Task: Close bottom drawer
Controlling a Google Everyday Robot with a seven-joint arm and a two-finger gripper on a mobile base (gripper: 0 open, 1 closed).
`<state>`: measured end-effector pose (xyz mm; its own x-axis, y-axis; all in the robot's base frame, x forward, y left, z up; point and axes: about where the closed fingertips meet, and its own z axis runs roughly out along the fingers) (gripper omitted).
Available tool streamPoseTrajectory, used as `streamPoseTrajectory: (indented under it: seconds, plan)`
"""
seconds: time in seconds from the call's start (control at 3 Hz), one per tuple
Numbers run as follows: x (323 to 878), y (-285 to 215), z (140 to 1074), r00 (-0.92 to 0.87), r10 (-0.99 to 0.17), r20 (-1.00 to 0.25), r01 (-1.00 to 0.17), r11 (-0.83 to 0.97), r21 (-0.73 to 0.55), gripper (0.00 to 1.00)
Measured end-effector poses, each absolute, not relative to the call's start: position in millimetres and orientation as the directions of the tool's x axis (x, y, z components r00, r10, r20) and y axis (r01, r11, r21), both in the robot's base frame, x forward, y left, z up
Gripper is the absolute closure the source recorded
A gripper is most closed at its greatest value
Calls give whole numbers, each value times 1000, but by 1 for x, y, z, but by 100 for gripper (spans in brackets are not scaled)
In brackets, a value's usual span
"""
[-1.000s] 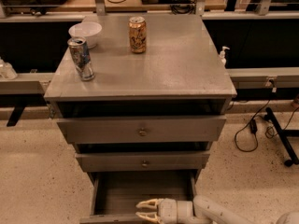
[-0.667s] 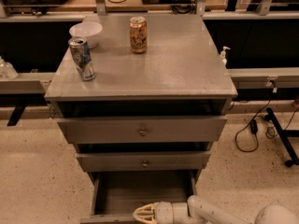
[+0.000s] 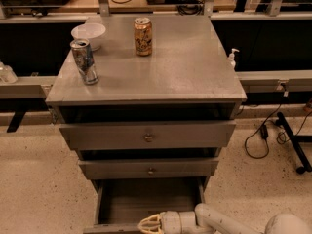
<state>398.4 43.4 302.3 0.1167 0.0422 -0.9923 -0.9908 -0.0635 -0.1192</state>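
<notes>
Hand at the front edge of the open bottom drawer.

The bottom drawer point(image 3: 146, 199) stood pulled well out toward the near side, under the two knobbed drawers, with nothing visible in its shallow box. The hand point(image 3: 147, 224) sat against the low front panel near its middle, on an arm reaching in from the right. It was closed. Since the arm came in at an angle, a sideways push could have skewed the drawer and jammed it on its runners. With so low a panel, the hand might also have ridden up over the edge into the box. A hard shove risked jolting the cabinet and tipping the silver can point(image 3: 84, 61) or the gold can point(image 3: 143, 36) on the worktop point(image 3: 180, 67).
</notes>
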Motion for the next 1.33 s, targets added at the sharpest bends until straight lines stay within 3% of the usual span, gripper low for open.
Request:
streamPoseTrajectory:
  seconds: [0.67,1.33]
  plan:
    - [390,48,298,97,58,-994,-992,-79,-101,100]
    - [323,44,262,3,20,-1000,-990,-144,-6,100]
